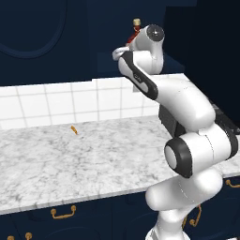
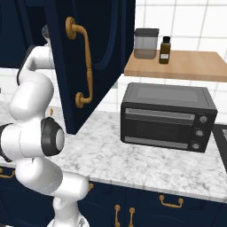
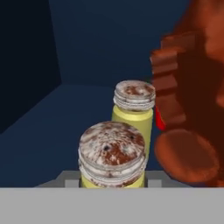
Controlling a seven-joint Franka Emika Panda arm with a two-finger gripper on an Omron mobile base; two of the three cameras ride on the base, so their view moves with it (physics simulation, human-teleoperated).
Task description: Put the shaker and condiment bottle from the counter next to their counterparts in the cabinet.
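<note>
Small yellow-olive shaker w/ mottled white and reddish-brown cap (image 3: 112,159) on dark navy cabinet shelf (image 3: 48,127), twin shaker (image 3: 133,105) just behind, ribbed dark red-brown bottle (image 3: 188,87) at right, pincer state can't tell.

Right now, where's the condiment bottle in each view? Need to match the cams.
Left base view: the condiment bottle is at top centre, its tan cap poking up behind the arm's top joint.
Right base view: the open cabinet door stands in front of that spot.
Hand view: large and ribbed along the right edge, right of the far shaker.
Shared landmark: the marble counter, in both base views.
</note>
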